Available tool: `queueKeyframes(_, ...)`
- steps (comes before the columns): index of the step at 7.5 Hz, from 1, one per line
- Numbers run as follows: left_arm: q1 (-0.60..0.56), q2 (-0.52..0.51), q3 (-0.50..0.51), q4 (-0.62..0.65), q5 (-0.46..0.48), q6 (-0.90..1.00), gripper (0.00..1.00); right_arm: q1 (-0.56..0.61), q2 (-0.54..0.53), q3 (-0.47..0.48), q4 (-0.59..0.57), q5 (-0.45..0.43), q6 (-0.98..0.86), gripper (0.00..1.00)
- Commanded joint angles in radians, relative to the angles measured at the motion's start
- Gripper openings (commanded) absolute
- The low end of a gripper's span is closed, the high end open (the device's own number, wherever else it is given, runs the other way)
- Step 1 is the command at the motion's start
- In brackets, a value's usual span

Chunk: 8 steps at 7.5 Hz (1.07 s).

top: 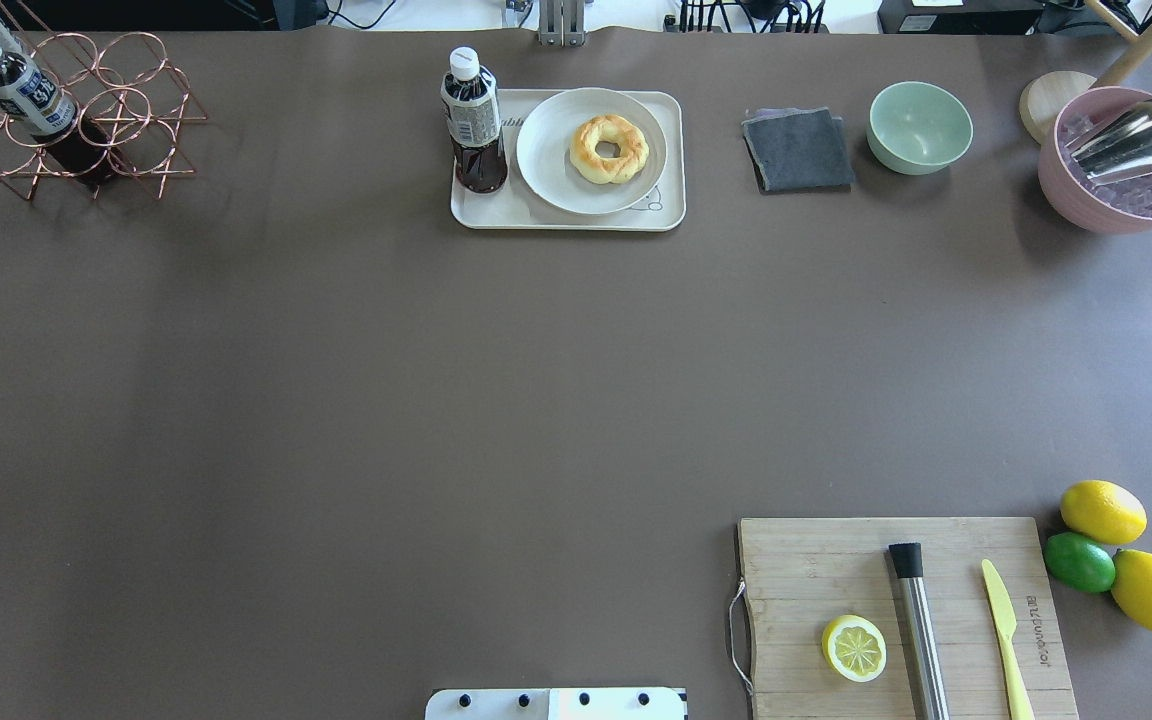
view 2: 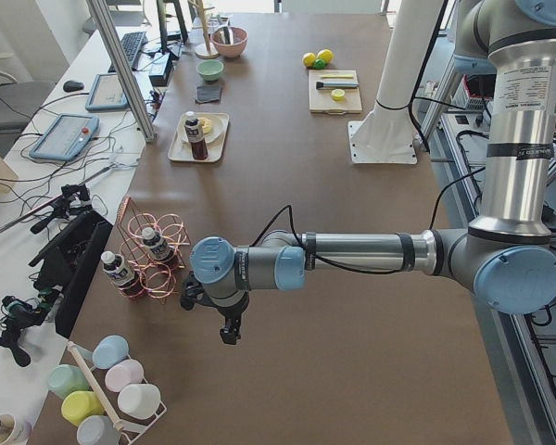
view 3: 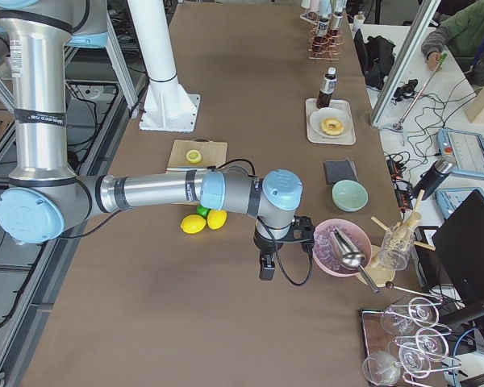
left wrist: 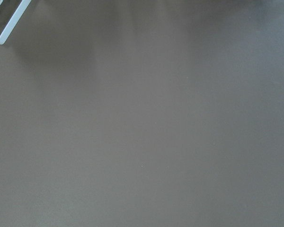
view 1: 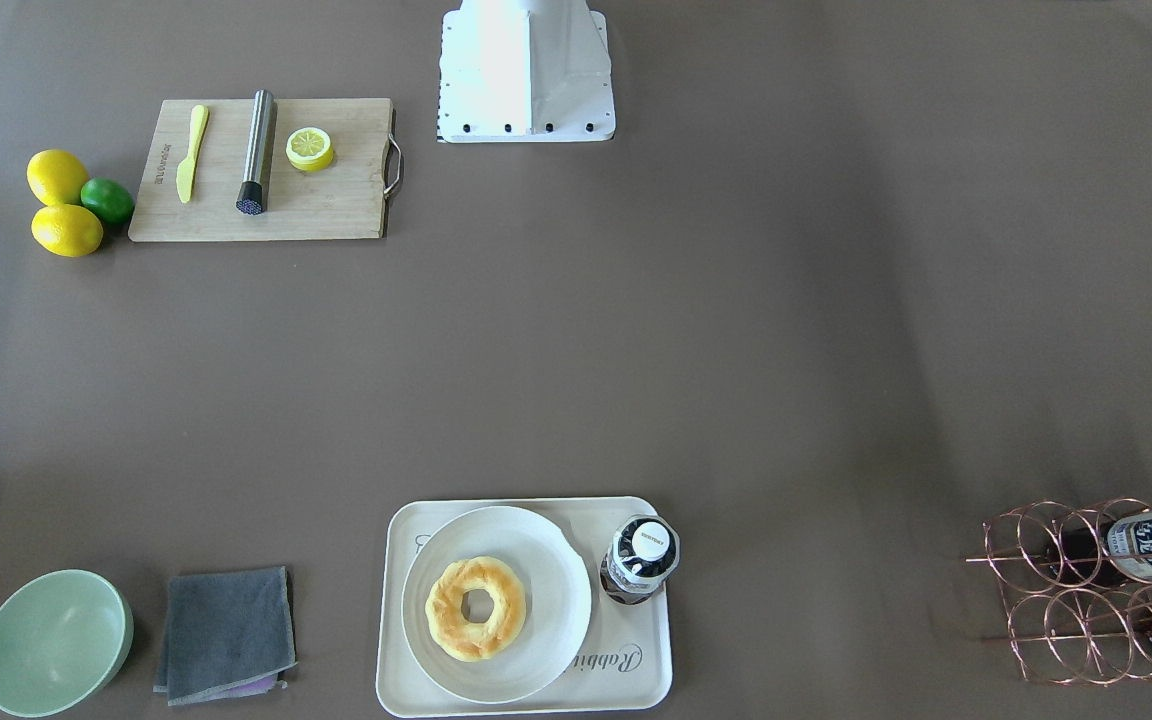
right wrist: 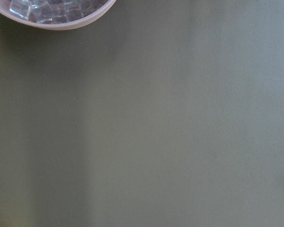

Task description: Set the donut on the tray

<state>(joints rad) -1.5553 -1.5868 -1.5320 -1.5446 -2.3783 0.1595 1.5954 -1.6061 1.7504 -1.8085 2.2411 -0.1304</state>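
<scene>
The donut (view 1: pixel 476 607) looked light and soft, best pinched gently across one side of its ring; whether my left gripper (view 2: pixel 229 336) and right gripper (view 3: pixel 265 272) stood spread, I couldn't tell.

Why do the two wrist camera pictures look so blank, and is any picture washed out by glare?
Left wrist view: nearly all bare brown table, evenly lit. Right wrist view: the same table tinted greenish, only the rim of the pink ice bowl at the top. Front-facing view: the white robot base is bright but its edges and bolt holes stay clear, and soft light and dark bands streak the table.
</scene>
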Motion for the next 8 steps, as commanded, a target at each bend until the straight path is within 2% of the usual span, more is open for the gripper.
queueKeyframes(1, 0.0, -0.001, 0.0, 0.001, 0.001, 0.0, 0.99, 0.0, -0.002, 0.0, 0.0, 0.0, 0.0, 1.0)
queueKeyframes(8, -0.022, 0.001, 0.003, 0.0, 0.004, 0.0, 0.99, 0.0, 0.0, 0.004, 0.0, 0.005, -0.002, 1.0)
